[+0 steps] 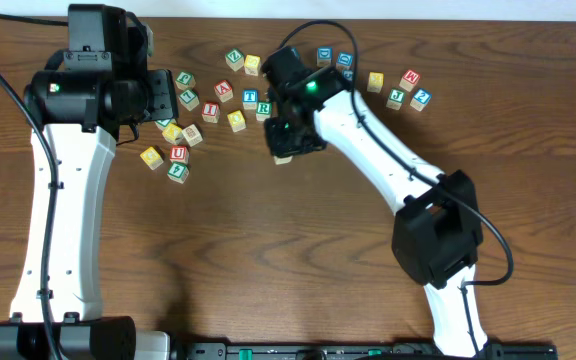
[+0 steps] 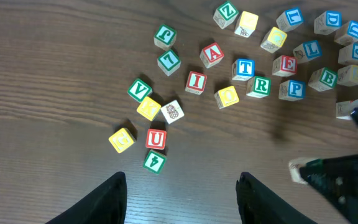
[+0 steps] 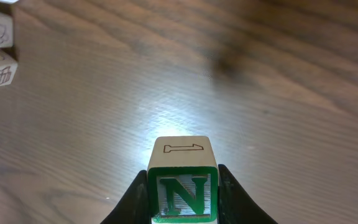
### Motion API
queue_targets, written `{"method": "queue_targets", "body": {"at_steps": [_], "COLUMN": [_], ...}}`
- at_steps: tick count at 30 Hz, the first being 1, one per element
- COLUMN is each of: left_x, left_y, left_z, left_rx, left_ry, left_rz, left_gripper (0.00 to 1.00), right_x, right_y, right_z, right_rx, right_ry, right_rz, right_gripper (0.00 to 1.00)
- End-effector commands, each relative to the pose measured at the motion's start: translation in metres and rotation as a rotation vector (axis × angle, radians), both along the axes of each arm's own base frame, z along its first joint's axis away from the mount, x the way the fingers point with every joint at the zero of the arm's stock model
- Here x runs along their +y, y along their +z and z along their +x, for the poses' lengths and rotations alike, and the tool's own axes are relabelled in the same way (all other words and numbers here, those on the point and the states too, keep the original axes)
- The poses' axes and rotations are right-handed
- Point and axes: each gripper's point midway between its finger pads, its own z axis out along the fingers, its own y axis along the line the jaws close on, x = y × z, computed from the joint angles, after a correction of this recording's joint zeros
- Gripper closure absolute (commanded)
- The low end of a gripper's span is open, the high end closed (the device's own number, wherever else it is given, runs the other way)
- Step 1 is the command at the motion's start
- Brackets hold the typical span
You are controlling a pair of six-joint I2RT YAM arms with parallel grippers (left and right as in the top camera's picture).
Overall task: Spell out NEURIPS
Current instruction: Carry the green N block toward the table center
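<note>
My right gripper point(image 3: 183, 196) is shut on a pale cube with a green N point(image 3: 183, 193), held just above bare wood; overhead, that gripper point(image 1: 286, 150) hangs below the cube cluster. The N cube point(image 2: 298, 170) also shows at the right of the left wrist view. My left gripper point(image 2: 182, 199) stands open and holds nothing, hovering nearer than the cubes; overhead, the left gripper point(image 1: 163, 95) is over the cluster's left part. Loose on the table lie red U point(image 2: 156, 139), red I point(image 2: 196, 81), red E point(image 2: 284, 65), green R point(image 2: 260, 86), blue P point(image 2: 293, 89) and a yellow cube point(image 2: 122, 139).
Other letter cubes are scattered among them, such as red A point(image 2: 212, 55), blue T point(image 2: 244, 67) and green V point(image 2: 139, 89). A further group of cubes point(image 1: 398, 90) lies at the back right. The right arm point(image 1: 378, 150) crosses the table diagonally.
</note>
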Motion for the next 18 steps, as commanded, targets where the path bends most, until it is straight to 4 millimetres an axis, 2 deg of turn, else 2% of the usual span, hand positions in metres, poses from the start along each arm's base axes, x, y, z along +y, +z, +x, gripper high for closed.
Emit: {"method": "queue_targets", "body": {"at_steps": [1,7,13,18], "left_x": [0.001,0.001,0.001,0.001], "left_y": [0.002,0.002,0.002,0.003], "left_z": [-0.001,-0.001,-0.001,-0.001], "left_rx": [-0.004,-0.004,-0.004,-0.004], "left_ry": [0.009,0.009,0.009,0.009], "left_rz": [0.005,0.005,0.005,0.005], "left_gripper": [0.44,0.44,0.44,0.44], "right_x": [0.005,0.015,0.025,0.020], "right_y": [-0.003,-0.016,-0.038,-0.044], "right_z": [-0.008,-0.019,-0.027,-0.020], "right_rx": [-0.015,-0.034,-0.042,-0.091], "right_ry": [-0.050,-0.083,-0.068,-0.122], "right_rz": [-0.044,-0.087,-0.078,-0.117], "right_gripper": [0.87,0.87,0.88,0.85]}}
